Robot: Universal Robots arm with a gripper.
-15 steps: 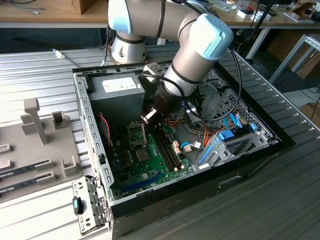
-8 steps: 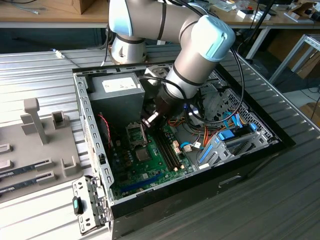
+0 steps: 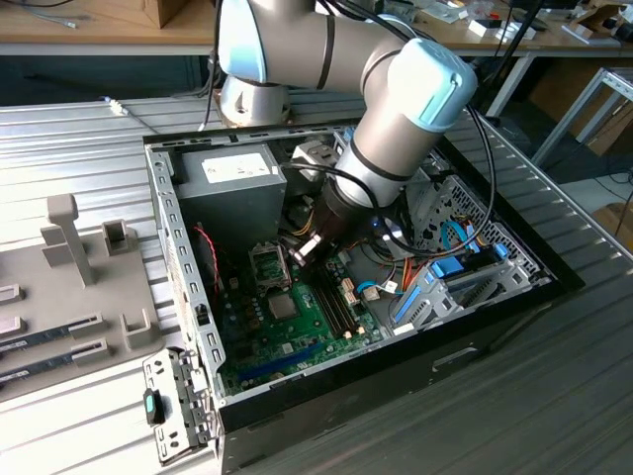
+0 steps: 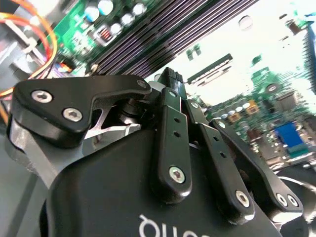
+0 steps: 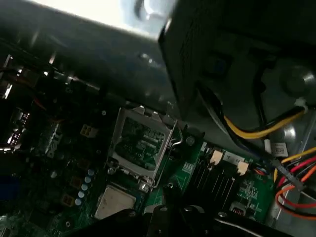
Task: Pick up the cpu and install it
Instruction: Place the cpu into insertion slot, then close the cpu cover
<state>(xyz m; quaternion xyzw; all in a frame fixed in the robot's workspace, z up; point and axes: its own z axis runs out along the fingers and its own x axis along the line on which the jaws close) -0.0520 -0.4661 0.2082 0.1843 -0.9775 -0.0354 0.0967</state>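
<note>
The cpu (image 5: 114,202), a small silver-grey square, lies flat in the socket on the green motherboard (image 3: 307,341); in the exterior view the cpu (image 3: 283,306) sits just below the raised socket lid (image 3: 267,262). In the first wrist view the metal socket lid (image 5: 140,143) stands open beside the chip. My gripper (image 3: 303,251) hangs inside the open computer case, just above and to the exterior view's right of the lid, apart from the cpu. In the second wrist view the gripper (image 4: 170,79) points at the board near the dark memory slots (image 4: 163,37).
A grey power supply (image 3: 232,178) stands at the back of the case, with loose cables (image 3: 297,213) beside it. A blue-tabbed drive cage (image 3: 445,277) fills the exterior view's right. The case wall (image 3: 173,247) and a grey fixture block (image 3: 69,237) lie on the left.
</note>
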